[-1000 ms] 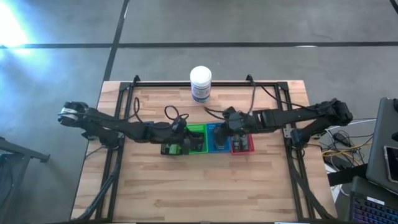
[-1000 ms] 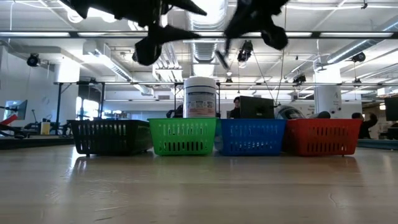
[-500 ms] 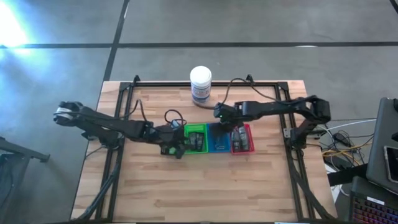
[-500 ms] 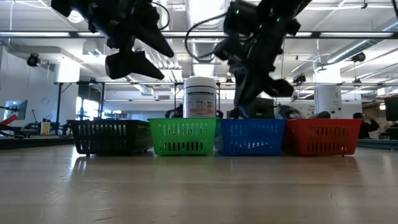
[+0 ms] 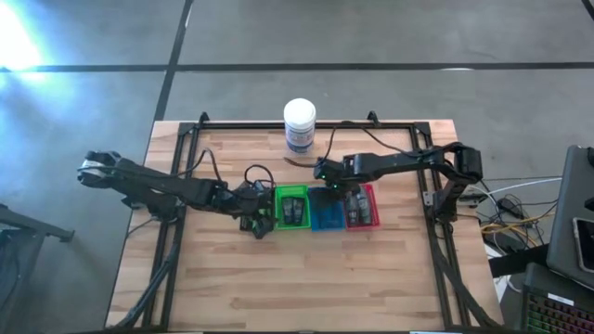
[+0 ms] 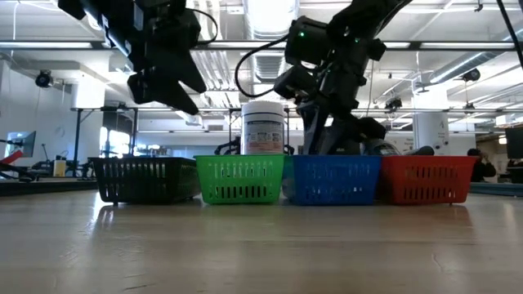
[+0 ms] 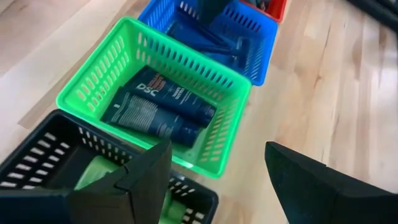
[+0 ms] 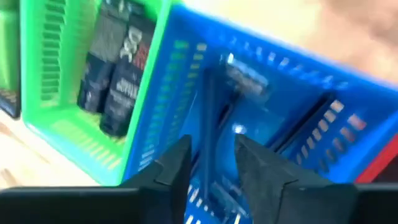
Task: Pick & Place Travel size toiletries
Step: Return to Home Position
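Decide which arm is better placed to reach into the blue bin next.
Right. The right tool hangs directly over the blue bin, razors showing just ahead of it. The left tool hovers over the black bin, two bins away.

- On the table [image 5: 306,278], mid-way across: four trays in one row, side against side.
- From left to right: first tray [image 6: 145,180], second tray [image 6: 240,180], third tray [image 6: 331,180], fourth tray [image 6: 425,180].
- Behind the row, near the rear edge: jar [image 5: 300,125].
- In first tray: packets [image 7: 102,171].
- In second tray: two packs [image 7: 158,109], side by side.
- In third tray: razors [image 8: 214,106].
- In fourth tray: tubes [image 5: 360,209].
- Above first tray: left gripper [image 7: 214,165].
- Above third tray: right gripper [image 8: 210,152].
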